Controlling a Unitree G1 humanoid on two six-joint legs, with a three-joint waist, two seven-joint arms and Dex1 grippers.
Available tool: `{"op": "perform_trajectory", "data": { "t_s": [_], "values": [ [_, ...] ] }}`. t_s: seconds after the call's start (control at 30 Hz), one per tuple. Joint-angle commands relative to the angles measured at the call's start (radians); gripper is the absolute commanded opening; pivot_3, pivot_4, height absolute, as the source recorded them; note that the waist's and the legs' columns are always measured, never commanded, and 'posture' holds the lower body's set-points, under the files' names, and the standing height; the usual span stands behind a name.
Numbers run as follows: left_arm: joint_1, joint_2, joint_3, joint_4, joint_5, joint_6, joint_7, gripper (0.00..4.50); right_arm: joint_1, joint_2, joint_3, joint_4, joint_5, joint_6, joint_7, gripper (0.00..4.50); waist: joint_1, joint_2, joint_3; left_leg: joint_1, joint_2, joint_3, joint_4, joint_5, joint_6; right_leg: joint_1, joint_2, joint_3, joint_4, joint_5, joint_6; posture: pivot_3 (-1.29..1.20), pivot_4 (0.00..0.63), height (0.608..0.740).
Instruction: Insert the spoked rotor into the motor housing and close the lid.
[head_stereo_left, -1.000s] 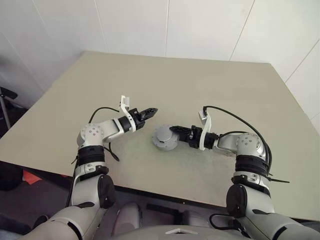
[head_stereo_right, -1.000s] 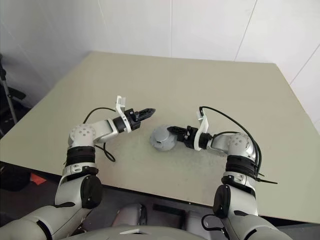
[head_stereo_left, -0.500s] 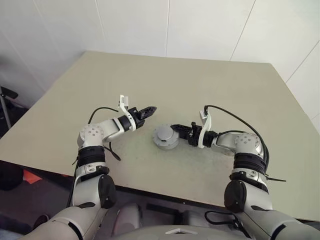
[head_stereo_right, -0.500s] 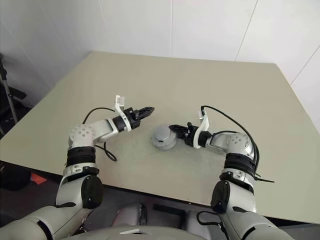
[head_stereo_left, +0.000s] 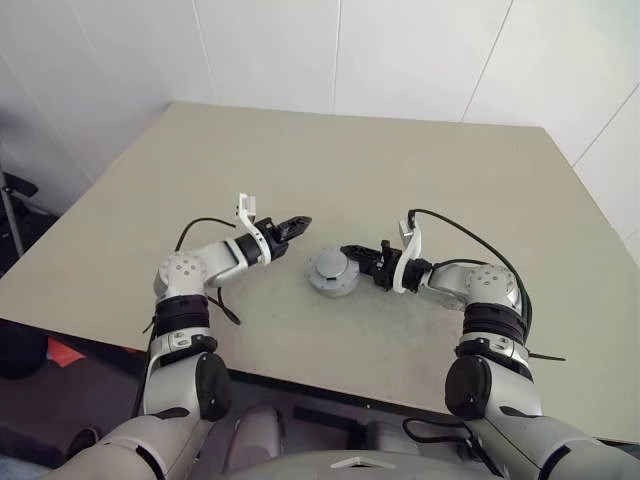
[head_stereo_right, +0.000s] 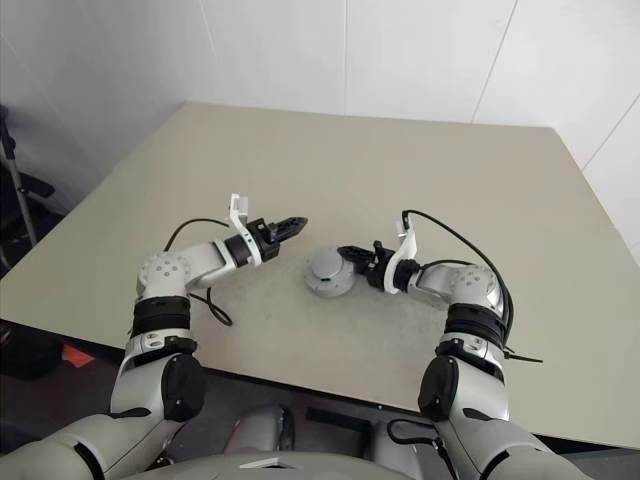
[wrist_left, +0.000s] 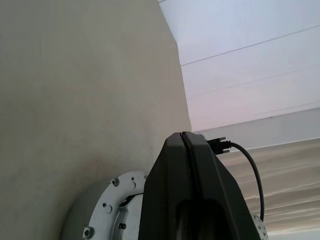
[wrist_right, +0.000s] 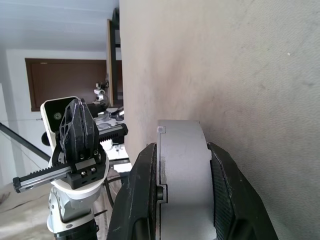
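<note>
The motor housing (head_stereo_left: 331, 274) is a short grey round cup standing on the table's middle, and its plain grey lid (head_stereo_left: 329, 264) lies flat and closed on top. The spoked rotor is hidden. My right gripper (head_stereo_left: 350, 254) reaches in from the right; in the right wrist view its two black fingers (wrist_right: 141, 192) press against both sides of the motor housing (wrist_right: 182, 170). My left gripper (head_stereo_left: 302, 221) hovers shut and empty, up and to the left of the housing. The left wrist view has its closed fingertips (wrist_left: 184, 150) above the motor housing's (wrist_left: 105, 212) edge.
The beige table (head_stereo_left: 400, 170) stretches bare behind and to both sides of the housing. Its front edge (head_stereo_left: 330, 385) runs close below my arms. White walls (head_stereo_left: 400, 50) stand behind the table.
My right gripper has crept in toward the housing and its fingers have narrowed onto its sides. The left gripper has stayed where it was.
</note>
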Motion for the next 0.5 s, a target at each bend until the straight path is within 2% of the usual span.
{"op": "perform_trajectory", "data": {
  "t_s": [0.03, 0.33, 0.5],
  "values": [
    [-0.011, 0.009, -0.002, -0.02, -0.021, -0.011, 0.0, 0.0, -0.04, -0.001, -0.028, -0.004, 0.031, -0.025, -0.014, 1.21, 0.0, 0.0, 0.0, 0.0, 0.0, 0.0, 0.0, 0.0, 0.0, 0.0, 0.0, 0.0, 0.0, 0.0, 0.0, 0.0, 0.0, 0.74],
    [0.005, 0.003, 0.009, -0.042, -0.041, -0.028, -0.005, 0.0, -0.106, 0.018, -0.16, 0.105, 0.059, -0.129, -0.133, 1.21, -0.001, 0.0, 0.0, 0.0, 0.0, 0.0, 0.0, 0.001, -0.002, 0.0, 0.0, 0.0, 0.001, 0.0, 0.0, 0.0, 0.0, 0.74],
    [0.032, -0.008, 0.046, -0.088, -0.107, -0.037, -0.011, 0.0, -0.132, 0.045, -0.207, 0.125, 0.094, -0.19, -0.186, 1.21, -0.002, 0.0, 0.0, -0.001, 0.0, 0.0, 0.0, 0.001, -0.002, -0.002, 0.0, 0.0, 0.001, 0.0, 0.0, 0.0, 0.0, 0.74]
  ]
}}
